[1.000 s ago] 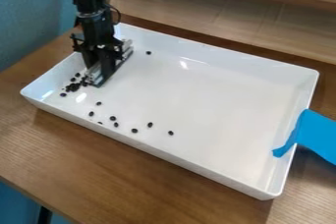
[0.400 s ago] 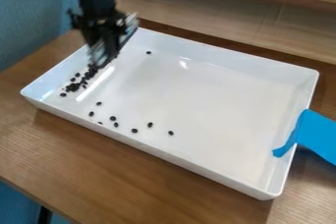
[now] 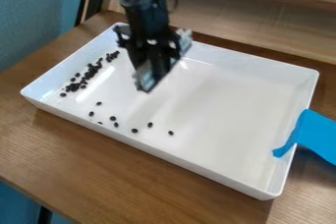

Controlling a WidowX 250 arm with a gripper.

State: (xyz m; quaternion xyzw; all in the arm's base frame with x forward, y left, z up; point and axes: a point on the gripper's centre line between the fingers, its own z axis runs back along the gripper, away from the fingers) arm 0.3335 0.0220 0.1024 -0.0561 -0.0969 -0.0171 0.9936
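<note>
See gripper (image 3: 151,73) over white tray (image 3: 249,65) at eleven o'clock, cannot tell if open or closed; dark pellets (image 3: 74,87) at ten and eight, blue strip (image 3: 315,134) at four

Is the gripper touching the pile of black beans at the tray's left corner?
Apart: the camera view shows bare white tray between the gripper and this bean pile.
</note>
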